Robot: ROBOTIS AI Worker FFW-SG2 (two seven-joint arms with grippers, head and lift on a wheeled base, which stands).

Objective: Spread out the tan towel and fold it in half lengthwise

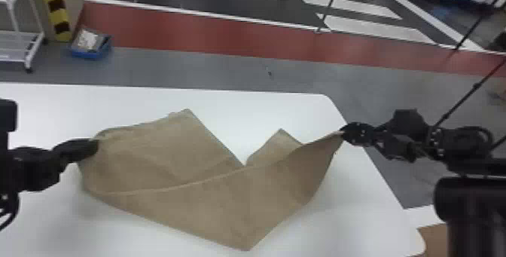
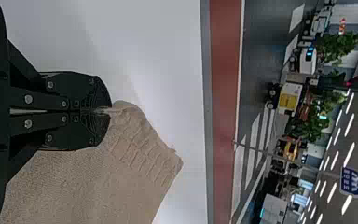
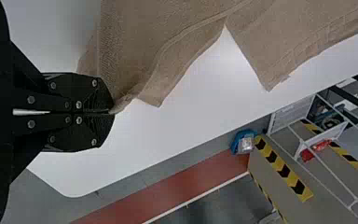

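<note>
- While the tan towel (image 1: 226,203) was laid partly folded over the white table (image 1: 244,113), its left end was clamped in the closed jaws of the left gripper (image 1: 95,147).
- Its right corner was pinched by the right gripper (image 1: 342,132), jaws together on the cloth.
- A V-shaped gap was formed along its far side.

The jointed black left arm (image 1: 35,171) is showing curved black cables (image 1: 16,208); the black right arm (image 1: 406,122) is displaying a rounded housing (image 1: 465,198). Round-ended black fingers (image 2: 77,83) are bearing silver screws (image 2: 28,99).
</note>
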